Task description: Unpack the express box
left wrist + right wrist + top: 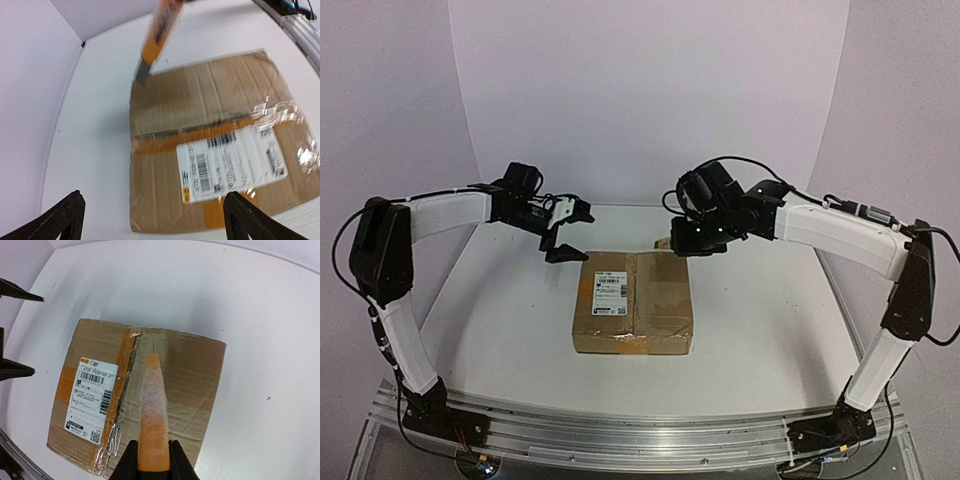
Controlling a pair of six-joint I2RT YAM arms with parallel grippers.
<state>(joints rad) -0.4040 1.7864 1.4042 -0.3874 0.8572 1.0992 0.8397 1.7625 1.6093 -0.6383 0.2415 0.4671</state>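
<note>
Lying flat near the middle of the white surface [760, 330]: the shallow brown corrugated cardboard express box [633, 302], flaps closed. A white rectangular barcode label [90, 400] is sitting on the half of the top nearer the left arm. A brownish tape strip [125, 360] is running along the centre seam, with clear film glinting over it.

The right gripper [150, 460] is clamping the handle of a long orange plastic cutter [152, 410] between both fingers, holding it tilted down over the far side of the box. The thin blade is pointing at the top just beside the seam. The left wrist view is blurring here, so the tip seems to be at the box's far edge, but I cannot tell whether it is touching.

The left gripper [570, 235] is hovering above the surface off the box's far left corner, fingers spread wide, holding nothing and touching nothing.
</note>
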